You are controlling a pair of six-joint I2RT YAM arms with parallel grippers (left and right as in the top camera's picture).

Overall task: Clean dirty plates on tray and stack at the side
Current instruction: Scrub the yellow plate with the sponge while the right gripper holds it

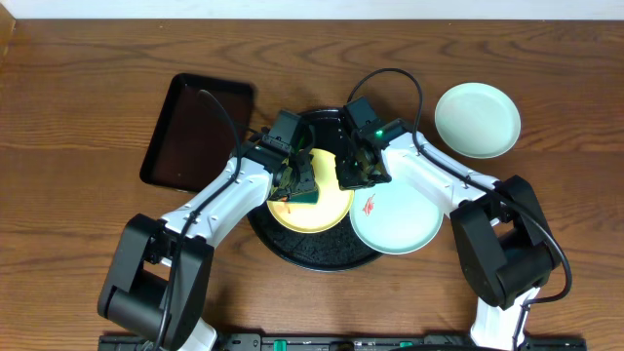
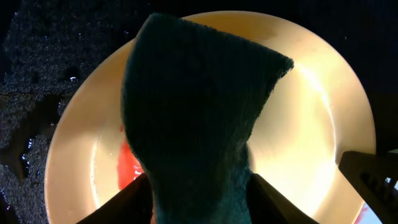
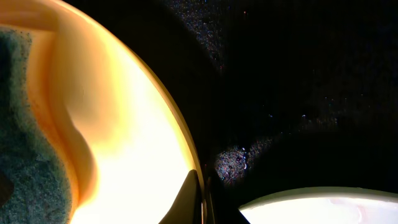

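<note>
Yellow plate (image 1: 327,213): left gripper (image 1: 300,185) clamps sponge (image 2: 193,106), right gripper (image 3: 200,198) pinches rim at 2 o'clock; weak sponge grip may leave red smear (image 2: 127,165) unwiped.

Wooden table (image 1: 78,78) bears round tray (image 1: 312,255), rectangular tray (image 1: 195,127), 1 plate (image 1: 477,119).

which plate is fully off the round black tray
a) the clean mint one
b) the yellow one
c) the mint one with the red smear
a: the clean mint plate lies on the bare table at the top right, while the yellow plate and the smeared mint plate rest on the round tray.
</note>
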